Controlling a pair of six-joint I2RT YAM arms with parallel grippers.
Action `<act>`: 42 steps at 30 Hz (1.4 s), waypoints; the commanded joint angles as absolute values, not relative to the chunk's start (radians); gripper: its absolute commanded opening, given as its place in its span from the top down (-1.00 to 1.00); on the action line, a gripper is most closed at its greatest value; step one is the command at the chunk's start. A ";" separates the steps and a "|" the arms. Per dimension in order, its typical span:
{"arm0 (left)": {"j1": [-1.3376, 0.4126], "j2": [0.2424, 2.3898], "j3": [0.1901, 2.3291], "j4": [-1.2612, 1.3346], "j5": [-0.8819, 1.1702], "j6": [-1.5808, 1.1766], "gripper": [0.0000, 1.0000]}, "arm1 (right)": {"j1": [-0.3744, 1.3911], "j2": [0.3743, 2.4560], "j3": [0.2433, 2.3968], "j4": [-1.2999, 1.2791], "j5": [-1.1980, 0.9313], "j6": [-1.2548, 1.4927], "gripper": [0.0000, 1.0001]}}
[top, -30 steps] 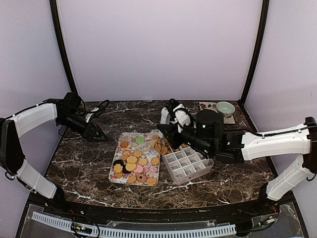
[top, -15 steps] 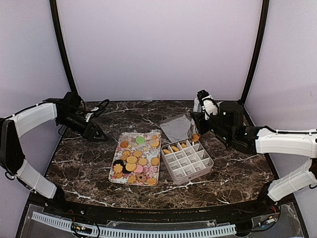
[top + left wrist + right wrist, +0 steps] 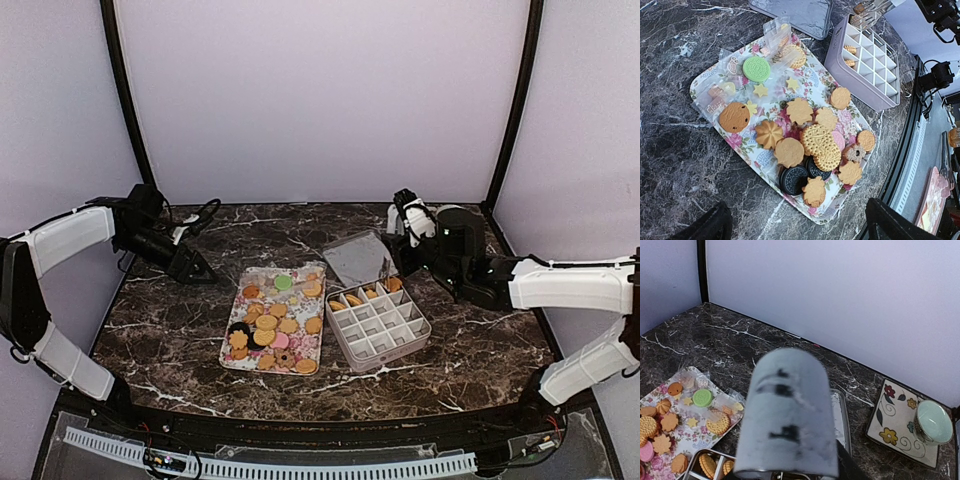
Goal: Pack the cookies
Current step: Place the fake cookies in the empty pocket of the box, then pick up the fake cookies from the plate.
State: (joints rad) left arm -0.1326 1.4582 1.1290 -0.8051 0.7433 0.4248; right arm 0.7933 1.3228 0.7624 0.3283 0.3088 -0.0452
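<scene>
Left gripper (image 3: 194, 267): jaws wide apart, nothing between them, low over left side of bench (image 3: 160, 325), well apart from tray.

Right gripper (image 3: 403, 222): above back of bench, behind grid box (image 3: 380, 350). Jaws partly open; cannot tell whether they hold anything. Blurred grey cylinder (image 3: 785, 415) covers lower middle of its wrist view.

Cookies (image 3: 805, 135): most heaped on flowered tray (image 3: 742, 145), many touching or overlapping. Few tan ones in back row of box.

Clear lid (image 3: 357, 258) lies flat just behind box.

Flowered plate (image 3: 892, 427) with pale green bowl (image 3: 932, 420) at back right corner.
</scene>
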 commanded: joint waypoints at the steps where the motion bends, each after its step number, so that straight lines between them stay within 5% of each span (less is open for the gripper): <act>1: -0.124 1.428 1.152 -0.833 0.748 0.424 -0.90 | 0.781 1.328 0.784 0.392 0.299 -0.038 0.12; 20: -0.123 1.436 1.144 -0.831 0.749 0.428 -0.90 | 0.908 1.287 0.903 0.360 0.229 -0.047 0.24; 29: -0.088 1.440 1.139 -0.832 0.749 0.433 -0.90 | 1.098 1.463 1.003 0.410 0.223 -0.026 0.24; 42: -0.056 1.417 1.124 -0.844 0.750 0.455 -0.90 | 1.109 1.671 1.078 0.456 0.130 0.029 0.24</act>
